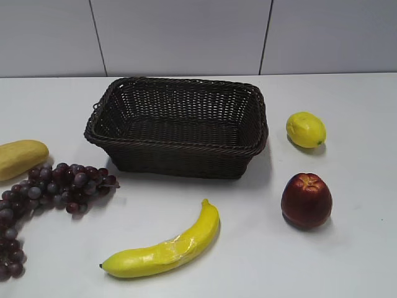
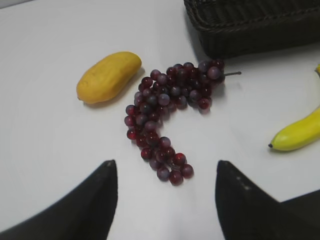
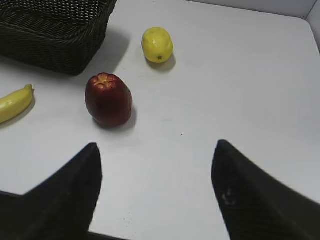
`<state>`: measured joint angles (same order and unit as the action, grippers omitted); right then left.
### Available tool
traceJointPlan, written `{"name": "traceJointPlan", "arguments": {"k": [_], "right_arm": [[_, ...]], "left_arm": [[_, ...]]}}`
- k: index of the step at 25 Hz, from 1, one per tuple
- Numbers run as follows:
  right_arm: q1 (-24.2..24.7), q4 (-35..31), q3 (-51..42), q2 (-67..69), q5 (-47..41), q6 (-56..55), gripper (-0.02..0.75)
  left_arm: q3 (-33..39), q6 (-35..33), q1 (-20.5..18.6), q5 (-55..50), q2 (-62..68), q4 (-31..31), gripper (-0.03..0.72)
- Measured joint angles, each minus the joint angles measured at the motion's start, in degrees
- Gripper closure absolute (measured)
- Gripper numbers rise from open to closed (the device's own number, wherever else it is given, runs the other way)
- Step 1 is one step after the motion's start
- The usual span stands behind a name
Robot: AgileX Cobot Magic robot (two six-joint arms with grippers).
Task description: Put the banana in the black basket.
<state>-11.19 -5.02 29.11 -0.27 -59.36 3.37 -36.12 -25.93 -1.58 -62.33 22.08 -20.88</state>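
The banana [image 1: 166,247] lies on the white table in front of the black basket [image 1: 180,149], long, bright yellow, with a crinkled patch mid-length. Its dark-tipped end shows at the right edge of the left wrist view [image 2: 297,132], its other end at the left of the right wrist view [image 3: 15,102]. The basket stands empty at the table's middle, and parts of it show in both wrist views [image 2: 255,30] [image 3: 50,35]. My left gripper [image 2: 165,167] is open and empty above the table near the grapes. My right gripper [image 3: 156,147] is open and empty. Neither gripper shows in the exterior view.
A bunch of dark red grapes [image 1: 56,186] [image 2: 165,115] and a stubby pale-yellow fruit [image 1: 18,158] [image 2: 107,77] lie left of the basket. A lemon [image 1: 305,129] [image 3: 157,44] and a red apple [image 1: 306,200] [image 3: 108,100] sit to its right.
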Motion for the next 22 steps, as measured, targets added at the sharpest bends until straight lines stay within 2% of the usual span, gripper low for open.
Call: {"name": "traceJointPlan", "arguments": {"k": [3,7,15,19,22], "right_arm": [[0.0,0.0,0.0,0.0,0.0,0.0,0.218],[0.0,0.0,0.0,0.0,0.0,0.0,0.218],[0.0,0.0,0.0,0.0,0.0,0.0,0.218],[0.0,0.0,0.0,0.0,0.0,0.0,0.218],[0.0,0.0,0.0,0.0,0.0,0.0,0.218]], "left_arm": [[-1.53,-1.06,1.27,0.3,6.2,-1.03,0.096],[-2.66,-1.25,6.85,0.92,12.12,-0.02,0.097],[-2.79,-1.29,24.39,1.78,24.14,5.47,0.098],[-3.8,1.11,32.7,6.01,33.52,7.1,0.099],[-7.47,4.27,38.86,8.6,41.47,8.87,0.099]]}}
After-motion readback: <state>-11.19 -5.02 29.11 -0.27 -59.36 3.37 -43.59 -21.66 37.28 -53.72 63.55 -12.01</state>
